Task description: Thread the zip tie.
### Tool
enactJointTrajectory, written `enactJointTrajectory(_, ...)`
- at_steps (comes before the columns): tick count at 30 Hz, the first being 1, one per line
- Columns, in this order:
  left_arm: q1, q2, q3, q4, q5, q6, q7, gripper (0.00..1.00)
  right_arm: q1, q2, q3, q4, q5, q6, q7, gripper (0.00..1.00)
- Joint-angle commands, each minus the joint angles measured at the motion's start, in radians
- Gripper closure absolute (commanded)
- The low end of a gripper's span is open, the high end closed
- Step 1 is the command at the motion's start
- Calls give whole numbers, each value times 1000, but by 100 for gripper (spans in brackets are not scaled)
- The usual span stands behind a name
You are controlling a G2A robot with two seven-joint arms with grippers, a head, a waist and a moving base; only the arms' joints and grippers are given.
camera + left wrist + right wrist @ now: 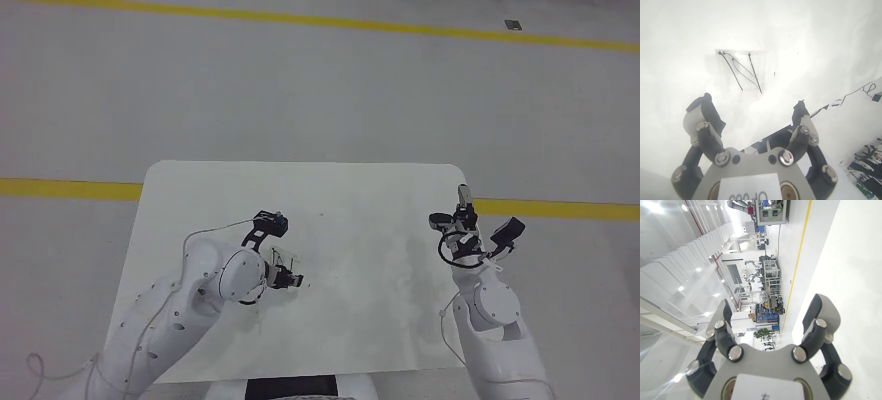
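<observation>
- Table (380,310): the white surface gives the clear tray (742,50) almost no contrast. I judge that I could misread where the tray's rim lies and clip it on the way down.
- Clear tray: it looks light and nothing shows that it is fixed. A touch on its wall would likely slide or tip it and scatter what it holds.
- Right fingers (815,311): spread wide and holding nothing. They are well apart from the tray and turned away from it toward the room. Threading needs both sets of fingers, so if these arrive late or at a poor angle, the tail will have no steady head to enter.
- Left fingers (710,111): spread wide and holding nothing. They hang short of the tray's near side and touch nothing. An approach from here could land on the near wall instead of inside the tray.
- Zip ties (732,71): several black ones lie inside the tray, crossing one another. A pinch could lift two at once, or skid off a strap lying flat.
- Head (720,53): it sits at the tray's far corner and is very small. A tail fed in slightly off line would probably buckle rather than enter.
</observation>
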Motion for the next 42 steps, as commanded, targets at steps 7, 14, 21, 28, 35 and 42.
enactJointTrajectory(7, 38, -53, -52, 34, 76, 0, 0, 0, 0, 0, 0, 0, 0, 0, 0, 0)
enactJointTrajectory(14, 38, -53, -52, 34, 76, 0, 0, 0, 0, 0, 0, 0, 0, 0, 0, 0)
enactJointTrajectory(21, 46, -52, -53, 28, 51, 0, 33, 0, 0, 0, 0, 0, 0, 0, 0, 0)
enactJointTrajectory(28, 40, -56, -70, 39, 36, 0, 7, 0, 0, 0, 0, 0, 0, 0, 0, 0)
enactJointTrajectory(35, 52, -54, -74, 38, 5, -4, 58, 0, 0, 0, 0, 0, 0, 0, 0, 0)
enactJointTrajectory(42, 54, -57, -111, 49, -38, 0, 60, 14, 0, 0, 0, 0, 0, 0, 0, 0)
